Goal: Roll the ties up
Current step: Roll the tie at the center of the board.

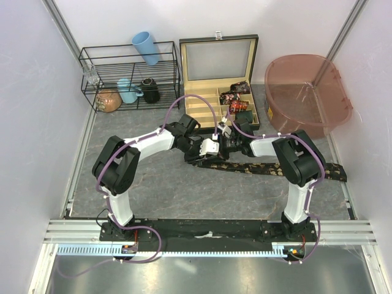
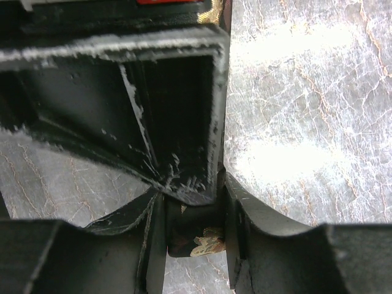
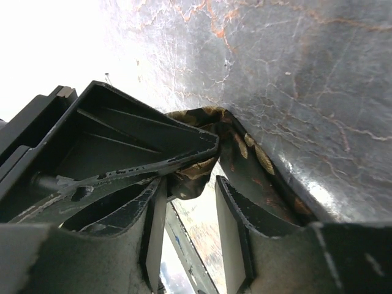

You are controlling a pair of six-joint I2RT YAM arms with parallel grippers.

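The tie (image 1: 260,168) lies as a long flat strip on the worktop (image 1: 153,184). One end is gathered up where the two sets of fingers meet, and the rest trails away behind the right fingers. Between the left fingers (image 2: 237,228) a dark wad of the fabric with a tan print is clamped, filling the gap. The right fingers (image 3: 231,215) are parted, with light seen between them. A fold of the tie is bunched at their tips, and whether it is touched cannot be told.

The worktop is a grey marbled sheet with pale and rusty veins, glossy under the light, and is enclosed by plain pale walls (image 1: 37,92).

Only in the top view is the strip's full length seen. There, beyond the fingers, a wooden box (image 1: 197,105) stands with its lid raised and rolled ties (image 1: 237,97) in its compartments. Farther off on the left fingers' side is a black wire rack (image 1: 122,73), and on the right fingers' side a translucent pink tub (image 1: 306,86). Only in the wrist views are the tie's woven print and the fingers' surfaces made out. The fingers are black plastic, ribbed and hollow, and scuffed white along their edges.
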